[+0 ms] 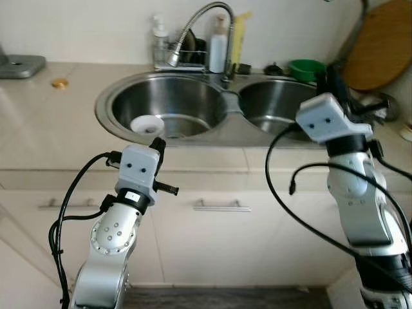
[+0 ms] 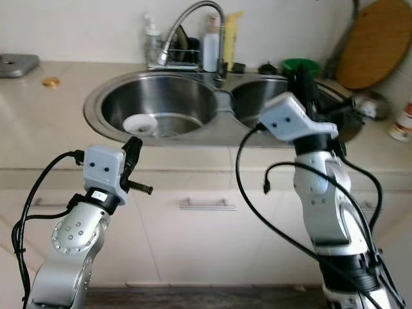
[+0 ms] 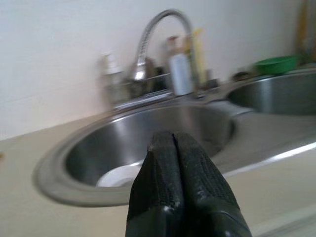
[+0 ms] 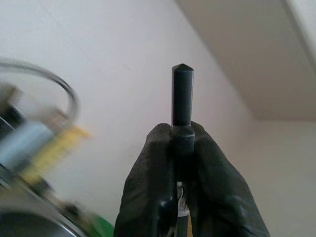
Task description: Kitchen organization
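The right gripper (image 4: 181, 148) pinches a black utensil handle (image 4: 182, 94) over the right basin (image 1: 273, 106). The left gripper (image 3: 175, 163), closed and empty, hovers at six o'clock from the white dish (image 1: 147, 124); most tidying seems undone.

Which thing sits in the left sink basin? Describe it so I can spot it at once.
Start at the double steel sink under the curved tap. In its left basin, near the front wall, lies a small white round dish, the one pale thing against bare steel.

Two sink basins (image 1: 168, 103), one faucet (image 1: 199, 26)
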`<state>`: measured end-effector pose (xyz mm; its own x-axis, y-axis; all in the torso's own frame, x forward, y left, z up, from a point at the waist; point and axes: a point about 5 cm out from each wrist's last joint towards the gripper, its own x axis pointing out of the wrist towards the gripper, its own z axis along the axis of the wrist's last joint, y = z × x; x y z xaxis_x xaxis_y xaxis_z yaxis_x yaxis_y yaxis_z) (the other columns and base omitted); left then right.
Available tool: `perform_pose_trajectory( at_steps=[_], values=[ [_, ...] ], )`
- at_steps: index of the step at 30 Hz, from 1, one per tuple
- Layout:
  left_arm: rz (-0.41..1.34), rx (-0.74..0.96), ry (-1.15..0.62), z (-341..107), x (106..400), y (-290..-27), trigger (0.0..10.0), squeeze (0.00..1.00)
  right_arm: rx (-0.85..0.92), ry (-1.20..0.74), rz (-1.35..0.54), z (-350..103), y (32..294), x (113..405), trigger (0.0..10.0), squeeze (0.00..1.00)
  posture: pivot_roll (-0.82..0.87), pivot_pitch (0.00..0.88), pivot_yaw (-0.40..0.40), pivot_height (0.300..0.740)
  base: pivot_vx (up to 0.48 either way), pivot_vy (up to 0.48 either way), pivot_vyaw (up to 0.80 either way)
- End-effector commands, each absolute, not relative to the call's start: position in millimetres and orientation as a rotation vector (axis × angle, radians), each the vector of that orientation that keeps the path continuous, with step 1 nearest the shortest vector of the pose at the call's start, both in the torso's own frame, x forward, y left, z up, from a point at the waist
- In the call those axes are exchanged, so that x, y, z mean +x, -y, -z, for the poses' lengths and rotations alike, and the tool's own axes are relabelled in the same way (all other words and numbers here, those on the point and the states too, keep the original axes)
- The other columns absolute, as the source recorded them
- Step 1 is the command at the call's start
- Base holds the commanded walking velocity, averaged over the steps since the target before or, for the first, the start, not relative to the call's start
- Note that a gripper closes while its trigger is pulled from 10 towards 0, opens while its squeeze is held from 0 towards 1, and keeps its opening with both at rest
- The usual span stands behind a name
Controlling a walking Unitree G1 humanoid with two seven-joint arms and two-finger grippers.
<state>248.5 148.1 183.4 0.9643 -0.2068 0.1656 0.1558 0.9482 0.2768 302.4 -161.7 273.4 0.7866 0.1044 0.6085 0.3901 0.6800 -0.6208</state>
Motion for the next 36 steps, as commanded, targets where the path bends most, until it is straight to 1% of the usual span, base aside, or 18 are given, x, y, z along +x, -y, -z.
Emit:
perform_pose_trajectory(
  at_steps=[1, 6, 12, 14, 15, 17, 18, 19, 21, 23, 26, 28, 29, 31, 32, 33, 34, 36],
  values=[
    [0.183, 0.267, 0.214, -187, 248, -147, 10.0, 0.0, -0.797, 0.673, 0.171, -277, 163, 305, 10.0, 0.0, 0.14, 0.0, -0.06, 0.74, 0.356, 0.0, 0.0],
    [0.182, 0.264, 0.214, -186, 248, -146, 10.0, 0.0, -0.704, 0.674, 0.13, -283, 153, 313, 10.0, 0.0, 0.15, 0.0, -0.066, 0.74, 0.301, 0.0, 0.0],
    [0.18, 0.259, 0.213, -185, 247, -145, 10.0, 0.0, -0.63, 0.611, 0.108, -276, 154, 322, 10.0, 0.0, 0.16, 0.0, -0.075, 0.74, 0.122, 0.0, 0.0],
    [0.185, 0.256, 0.208, -185, 247, -144, 10.0, 0.0, -0.58, 0.535, 0.109, -267, 159, 329, 10.0, 0.0, 0.16, 0.0, -0.075, 0.74, 0.0, 0.0, 0.0],
    [0.185, 0.256, 0.208, -185, 247, -144, 10.0, 0.0, -0.58, 0.535, 0.109, -267, 159, 329, 10.0, 0.0, 0.16, 0.0, -0.075, 0.74, 0.0, 0.0, 0.0],
    [0.195, 0.253, 0.202, -184, 247, -142, 10.0, 0.0, -0.478, 0.447, 0.115, -257, 166, 336, 10.0, 0.0, 0.16, 0.0, -0.078, 0.74, 0.0, 0.0, 0.0],
    [0.195, 0.253, 0.202, -184, 247, -142, 10.0, 0.0, -0.478, 0.447, 0.115, -257, 166, 336, 10.0, 0.0, 0.16, 0.0, -0.078, 0.74, 0.0, 0.0, 0.0],
    [0.196, 0.251, 0.201, -183, 247, -141, 10.0, 0.0, -0.382, 0.362, 0.107, -247, 172, 343, 10.0, 0.0, 0.16, 0.0, -0.078, 0.74, 0.0, 0.0, 0.0],
    [0.197, 0.251, 0.199, -183, 247, -141, 10.0, 0.0, -0.347, 0.327, 0.103, -242, 174, 345, 10.0, 0.0, 0.16, 0.0, -0.078, 0.74, 0.0, 0.0, 0.0],
    [0.197, 0.251, 0.198, -183, 247, -141, 10.0, 0.0, -0.332, 0.31, 0.1, -240, 175, 346, 10.0, 0.0, 0.16, 0.0, -0.078, 0.74, 0.0, 0.0, 0.0],
    [0.2, 0.25, 0.198, -183, 246, -140, 10.0, 0.0, -0.316, 0.211, 0.092, -219, 181, 353, 10.0, 0.0, 0.16, 0.0, -0.078, 0.74, 0.0, 0.0, 0.0],
    [0.2, 0.25, 0.198, -183, 246, -140, 10.0, 0.0, -0.316, 0.211, 0.092, -219, 181, 353, 10.0, 0.0, 0.16, 0.0, -0.078, 0.74, 0.0, 0.0, 0.0],
    [0.204, 0.248, 0.198, -183, 246, -139, 10.0, 0.0, -0.303, 0.044, 0.073, -185, 189, 360, 10.0, 0.0, 0.16, 0.0, -0.079, 0.74, 0.0, 0.0, 0.0],
    [0.204, 0.248, 0.198, -183, 246, -139, 10.0, 0.0, -0.303, 0.044, 0.073, -185, 189, 360, 10.0, 0.0, 0.16, 0.0, -0.079, 0.74, 0.0, 0.0, 0.0],
    [0.205, 0.247, 0.198, -184, 245, -138, 10.0, 0.0, -0.289, -0.008, 0.068, -174, 191, 361, 10.0, 0.0, 0.16, 0.0, -0.08, 0.74, 0.0, 0.0, 0.0],
    [0.206, 0.247, 0.197, -184, 245, -138, 10.0, 0.0, -0.281, -0.035, 0.061, -168, 192, 360, 10.0, 0.3, 0.17, 0.0, -0.082, 0.74, 0.0, 0.0, 0.0],
    [0.206, 0.246, 0.197, -184, 245, -138, 10.0, 0.0, -0.275, -0.033, 0.048, -166, 192, 360, 10.0, 1.0, 0.17, 0.0, -0.082, 0.74, 0.0, 0.0, 0.0],
    [0.206, 0.246, 0.197, -184, 245, -138, 10.0, 0.0, -0.275, -0.033, 0.048, -166, 192, 360, 10.0, 1.0, 0.17, 0.0, -0.082, 0.74, 0.0, 0.0, 0.0]
  ],
)
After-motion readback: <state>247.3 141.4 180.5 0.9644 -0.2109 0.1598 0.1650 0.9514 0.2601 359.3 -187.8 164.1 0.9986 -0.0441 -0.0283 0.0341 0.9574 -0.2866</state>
